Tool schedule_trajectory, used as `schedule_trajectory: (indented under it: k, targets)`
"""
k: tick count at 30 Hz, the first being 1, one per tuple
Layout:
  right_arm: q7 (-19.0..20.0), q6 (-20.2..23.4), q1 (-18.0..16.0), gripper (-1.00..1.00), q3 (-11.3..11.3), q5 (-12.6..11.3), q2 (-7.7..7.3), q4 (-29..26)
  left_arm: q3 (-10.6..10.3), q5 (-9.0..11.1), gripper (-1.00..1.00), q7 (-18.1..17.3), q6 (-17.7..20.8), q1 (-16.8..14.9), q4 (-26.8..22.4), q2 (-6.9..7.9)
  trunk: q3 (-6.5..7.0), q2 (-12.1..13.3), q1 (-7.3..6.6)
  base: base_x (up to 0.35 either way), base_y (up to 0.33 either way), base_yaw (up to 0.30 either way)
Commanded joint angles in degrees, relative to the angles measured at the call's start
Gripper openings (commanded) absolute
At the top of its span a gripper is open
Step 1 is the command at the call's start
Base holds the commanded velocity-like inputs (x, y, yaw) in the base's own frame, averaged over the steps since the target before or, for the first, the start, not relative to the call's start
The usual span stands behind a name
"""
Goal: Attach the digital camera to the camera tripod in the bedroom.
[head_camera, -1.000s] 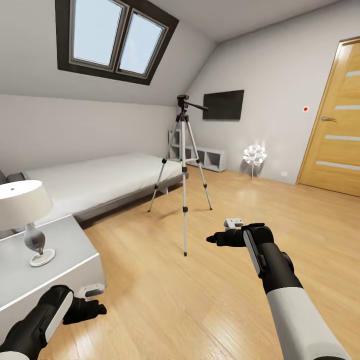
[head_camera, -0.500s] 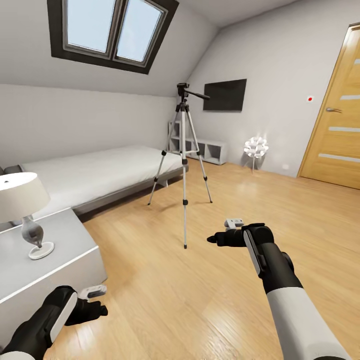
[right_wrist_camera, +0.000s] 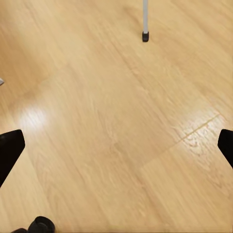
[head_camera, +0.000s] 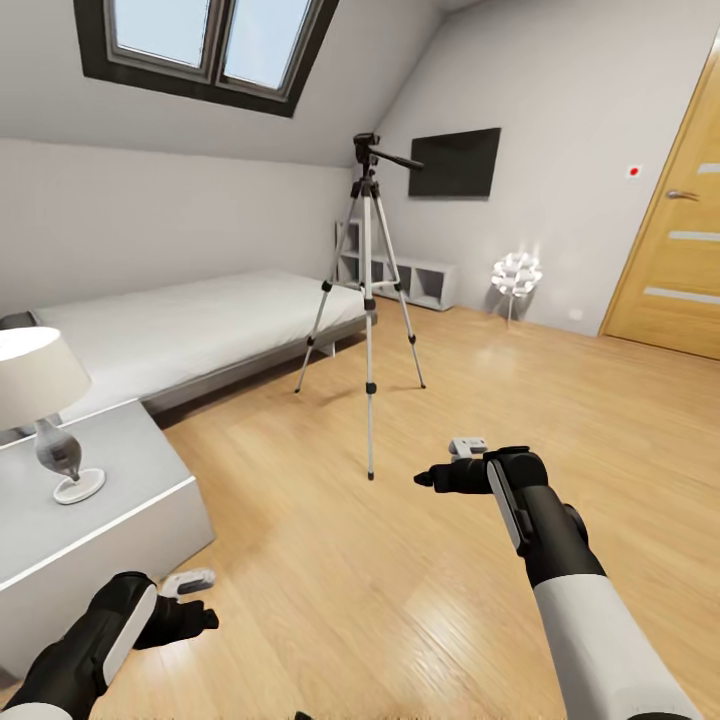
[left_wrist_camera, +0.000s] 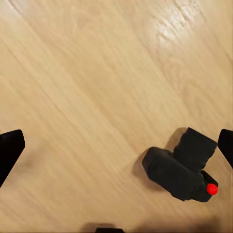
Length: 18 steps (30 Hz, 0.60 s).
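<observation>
The camera tripod stands upright on the wood floor ahead, near the foot of the bed, its black head and pan handle bare on top. One of the tripod's silver legs and its black foot show in the right wrist view. The digital camera, black with a red dot, lies on the floor in the left wrist view, close to one fingertip of my left gripper. That left gripper hangs low and open, holding nothing. My right gripper is held out in front, open and holding nothing, short of the tripod's nearest leg.
A grey nightstand with a white lamp stands close at my left. The low bed lies beyond it. A white spiky lamp, a low shelf, a wall TV and a wooden door line the far side.
The whole head view has shifted: the tripod, bed, nightstand and skylight now sit higher in the picture. Both arms keep their pose and both grippers stay open.
</observation>
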Motion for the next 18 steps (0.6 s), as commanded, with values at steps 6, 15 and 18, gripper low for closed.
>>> schedule_trajectory:
  k: [6,15,18]
  targets:
    - [0.5,0.2,-0.1,1.0,-0.1,0.6,0.05,0.0,0.0,-0.5,1.0,-0.4,-1.0,0.0,0.9,-0.93,-1.39,-0.1,0.14,0.0,0.0,0.0]
    - [0.6,0.2,0.0,1.0,-0.2,0.6,0.05,0.0,-0.1,-0.7,1.0,-0.4,-2.2,0.0,3.0,-1.17,-3.39,-0.2,0.37,0.0,0.0,0.0]
    - [0.6,0.2,-0.1,1.0,-0.1,0.6,0.05,-0.1,-0.2,-0.8,1.0,-0.4,-2.2,0.0,3.2,-1.17,-4.05,-0.3,0.45,0.0,0.0,0.0]
